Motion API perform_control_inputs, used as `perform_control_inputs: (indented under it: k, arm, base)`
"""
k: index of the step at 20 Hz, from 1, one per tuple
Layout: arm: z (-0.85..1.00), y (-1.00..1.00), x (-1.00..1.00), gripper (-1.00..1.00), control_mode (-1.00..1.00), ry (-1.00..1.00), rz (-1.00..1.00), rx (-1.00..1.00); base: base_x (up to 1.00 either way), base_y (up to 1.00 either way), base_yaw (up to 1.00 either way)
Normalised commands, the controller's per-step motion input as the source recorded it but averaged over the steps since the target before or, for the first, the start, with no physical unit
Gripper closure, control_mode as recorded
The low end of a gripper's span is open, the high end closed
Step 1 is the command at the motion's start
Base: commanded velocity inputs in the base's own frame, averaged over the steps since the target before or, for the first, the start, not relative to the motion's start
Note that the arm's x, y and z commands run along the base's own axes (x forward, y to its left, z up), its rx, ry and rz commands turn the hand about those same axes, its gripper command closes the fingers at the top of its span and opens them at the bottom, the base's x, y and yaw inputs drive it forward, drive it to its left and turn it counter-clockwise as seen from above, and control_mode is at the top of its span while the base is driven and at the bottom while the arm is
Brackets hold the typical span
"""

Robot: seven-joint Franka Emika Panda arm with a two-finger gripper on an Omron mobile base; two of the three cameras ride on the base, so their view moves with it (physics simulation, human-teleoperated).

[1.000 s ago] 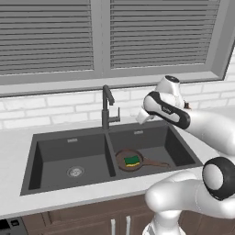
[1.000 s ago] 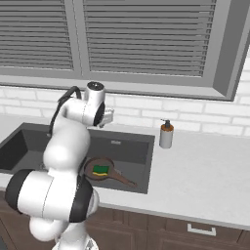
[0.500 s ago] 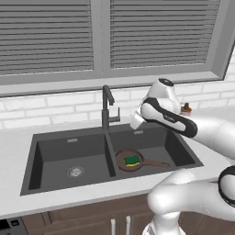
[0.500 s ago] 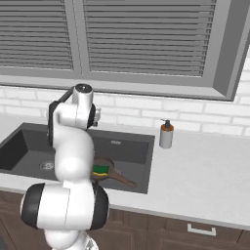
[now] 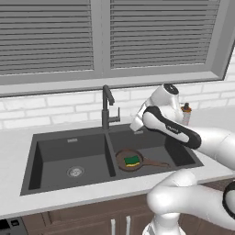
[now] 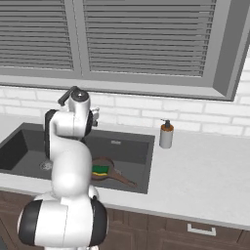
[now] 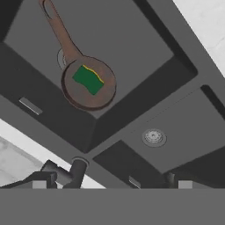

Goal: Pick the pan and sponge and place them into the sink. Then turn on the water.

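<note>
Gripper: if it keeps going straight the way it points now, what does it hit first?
Probably the faucet, rising just beyond the open gripper; past it lies the sink divider. Depth is hard to judge.

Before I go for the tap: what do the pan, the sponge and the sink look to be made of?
Pan: matte dark-brown, mottled, no shine; probably coated metal, though the render leaves it open. Sponge: green top over a yellow layer, likely scouring pad on foam. Sink: flat dark grey, no gloss, looks like composite stone rather than steel; only its round drains and overflow plates look metallic.
</note>
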Motion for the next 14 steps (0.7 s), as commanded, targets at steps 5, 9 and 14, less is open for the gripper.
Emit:
perform_control_inputs:
  k: [5, 9, 14]
  arm:
    - [0.15, -0.14, 0.0, -1.0, -1.0, -0.13, 0.0, 0.0]
    - [0.24, -0.34, 0.04, -1.0, -1.0, -0.09, 0.0, 0.02]
    - [0.1, -0.22, 0.16, -1.0, -1.0, 0.0, 0.0, 0.1]
  base:
    - [0.0, 0.0, 0.0]
    - [0.0, 0.0, 0.0]
    - [0.0, 0.0, 0.0]
